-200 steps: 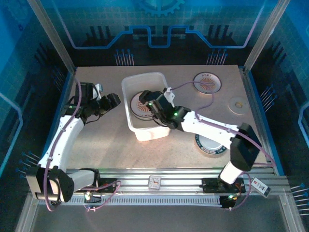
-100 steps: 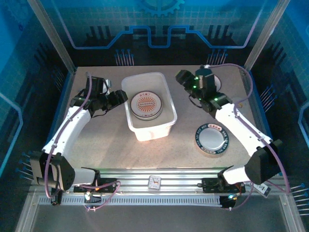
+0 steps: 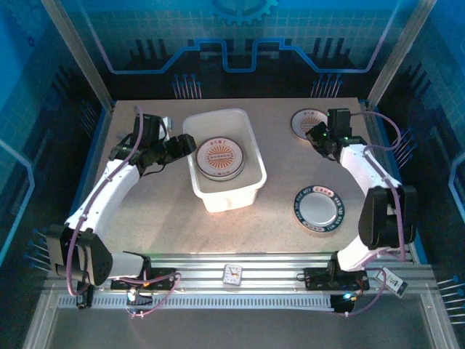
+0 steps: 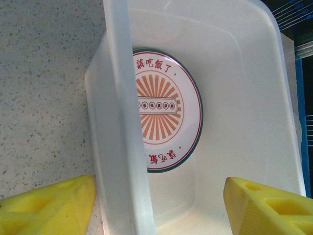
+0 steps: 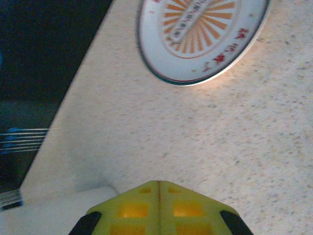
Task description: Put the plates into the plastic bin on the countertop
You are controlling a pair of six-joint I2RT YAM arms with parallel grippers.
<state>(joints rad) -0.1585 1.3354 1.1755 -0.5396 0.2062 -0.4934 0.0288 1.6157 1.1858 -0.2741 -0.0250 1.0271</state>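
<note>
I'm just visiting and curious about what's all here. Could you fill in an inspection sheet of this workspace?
surface: beige speckled countertop, blue-edged.
job's things: boxed sunburst plate lying in the plastic bin; far sunburst plate and dark-rimmed plate outside it.
clutter: small tag on the front rail.
grippers: left gripper open astride the bin's wall; right gripper shut beside the far sunburst plate.
cables: purple cables along both arms.
surroundings: blue patterned walls.

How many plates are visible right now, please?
3: a plate in the bin, a sunburst plate far right, a dark-rimmed plate near right. Others may be stacked under the first.
</note>
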